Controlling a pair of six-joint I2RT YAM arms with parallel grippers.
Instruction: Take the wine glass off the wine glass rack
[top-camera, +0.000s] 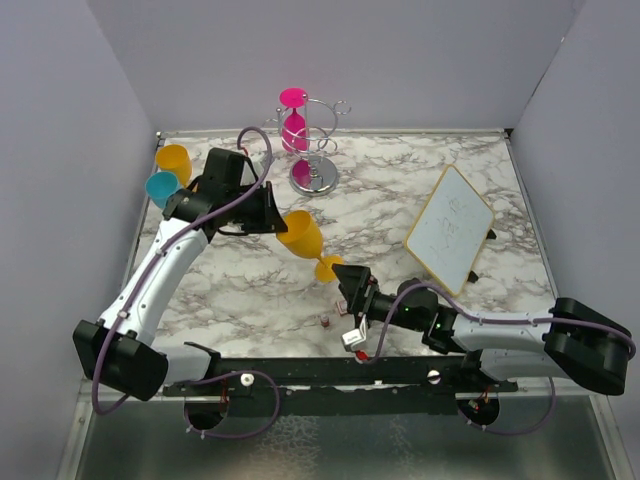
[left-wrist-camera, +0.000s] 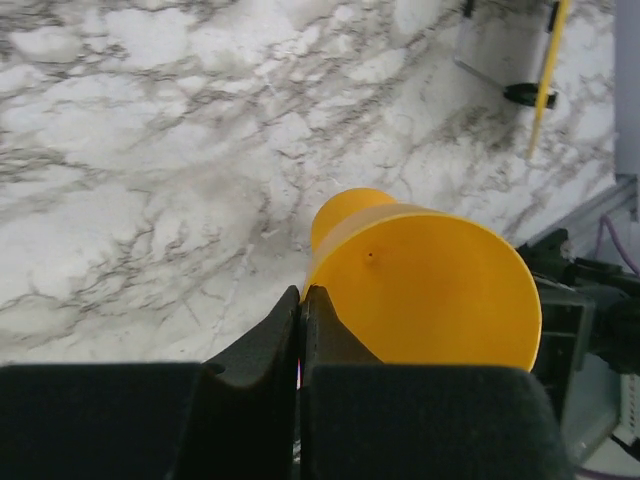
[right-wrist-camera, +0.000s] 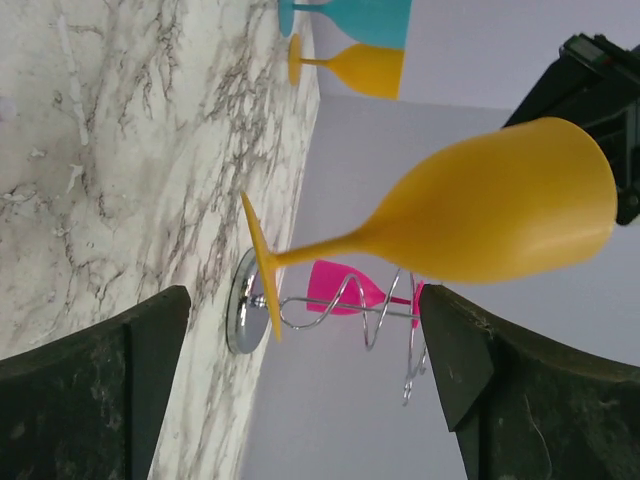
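My left gripper (top-camera: 268, 212) is shut on the rim of a yellow wine glass (top-camera: 300, 236) and holds it tilted, with its foot (top-camera: 328, 268) low over the marble table. In the left wrist view the fingers (left-wrist-camera: 302, 300) pinch the bowl's edge (left-wrist-camera: 430, 290). My right gripper (top-camera: 344, 284) is open and empty just beyond the foot. In its wrist view the glass (right-wrist-camera: 480, 215) lies between and past the open fingers (right-wrist-camera: 300, 345). The chrome wine glass rack (top-camera: 314, 172) stands at the back centre with a pink glass (top-camera: 294, 118) hanging on it. Both also show in the right wrist view, the rack (right-wrist-camera: 240, 315) and the pink glass (right-wrist-camera: 345, 285).
A yellow glass (top-camera: 173, 158) and a teal glass (top-camera: 160, 187) stand at the back left by the left arm. A small whiteboard (top-camera: 450, 225) lies tilted on the right. Grey walls enclose the table (top-camera: 400, 180) on three sides.
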